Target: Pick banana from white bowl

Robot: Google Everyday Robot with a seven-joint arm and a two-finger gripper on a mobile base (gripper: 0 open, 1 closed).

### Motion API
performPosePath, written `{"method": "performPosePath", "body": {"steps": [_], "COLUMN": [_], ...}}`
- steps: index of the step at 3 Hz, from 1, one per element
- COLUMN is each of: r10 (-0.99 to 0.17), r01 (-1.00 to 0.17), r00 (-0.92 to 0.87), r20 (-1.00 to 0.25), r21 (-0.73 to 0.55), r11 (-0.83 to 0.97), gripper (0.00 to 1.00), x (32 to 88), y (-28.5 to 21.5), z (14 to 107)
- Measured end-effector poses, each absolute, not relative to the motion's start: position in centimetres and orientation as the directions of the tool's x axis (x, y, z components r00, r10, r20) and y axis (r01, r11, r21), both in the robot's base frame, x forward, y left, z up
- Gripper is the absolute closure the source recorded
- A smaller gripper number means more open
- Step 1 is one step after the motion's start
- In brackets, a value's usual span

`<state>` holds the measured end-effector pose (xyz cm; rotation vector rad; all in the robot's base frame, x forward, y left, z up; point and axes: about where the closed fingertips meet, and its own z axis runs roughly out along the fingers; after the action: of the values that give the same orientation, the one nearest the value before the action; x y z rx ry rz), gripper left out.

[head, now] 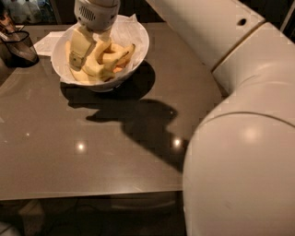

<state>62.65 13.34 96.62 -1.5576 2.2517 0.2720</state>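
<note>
The white bowl [133, 50] with crinkled paper lining stands at the far left of the dark table [92, 156]. Several yellow bananas [113, 57] lie in it, piled towards the middle and right. My gripper [86, 62] comes down from the white wrist [97, 13] above and reaches into the left half of the bowl, right against the bananas. The lower parts of the bananas under the gripper are hidden.
A dark mesh holder [18, 46] stands at the far left edge, with white paper [48, 41] behind the bowl. My large white arm [239, 138] fills the right side and hides the table's right front corner. Its shadow falls across the table's middle.
</note>
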Motion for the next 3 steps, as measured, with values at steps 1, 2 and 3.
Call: {"method": "performPosePath", "body": {"steps": [1, 2, 3], "r10": [-0.858, -0.854, -0.844], "r01": [-0.924, -0.916, -0.906], "r00": [-0.336, -0.363, -0.39], "r20": [-0.389, -0.373, -0.368], "r21": [-0.041, -0.026, -0.012], "r11": [0.381, 0.401, 0.424], "gripper": [0.19, 0.19, 0.18], "x": [63.2, 63.9, 64.5], "y": [13.8, 13.8, 13.5], "z": [95.6, 94.8, 94.2]}}
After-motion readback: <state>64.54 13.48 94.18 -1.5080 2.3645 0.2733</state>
